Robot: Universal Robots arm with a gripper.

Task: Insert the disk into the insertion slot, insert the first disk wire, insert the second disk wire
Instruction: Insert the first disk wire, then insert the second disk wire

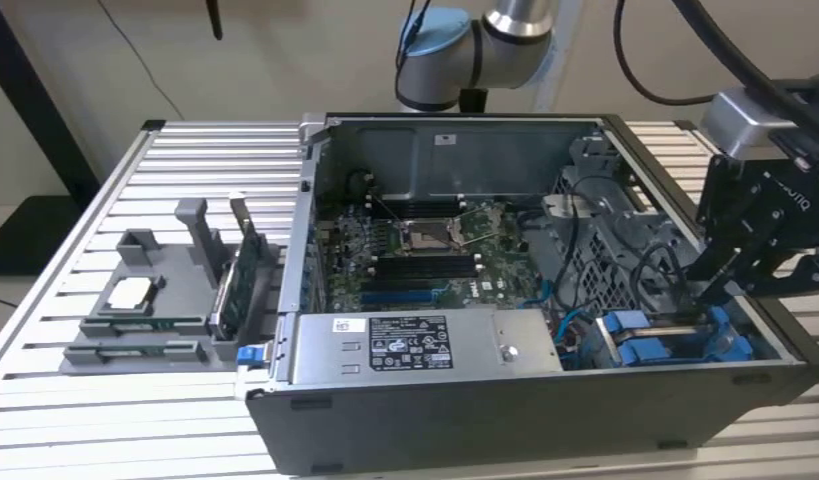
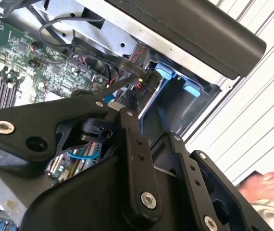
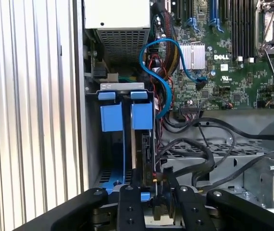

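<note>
Blue-framed disk (image 1: pixel 679 345), apparently slotted, below hand (image 1: pixel 720 293).

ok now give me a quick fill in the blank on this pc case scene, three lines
1. The gripper hangs above the end of the case at the exterior view's ____.
2. The plastic carriers in the drive bay are ____ in colour.
3. The grey parts tray stands on the table at the exterior view's ____ of the case.
Missing words: right; blue; left.
</note>
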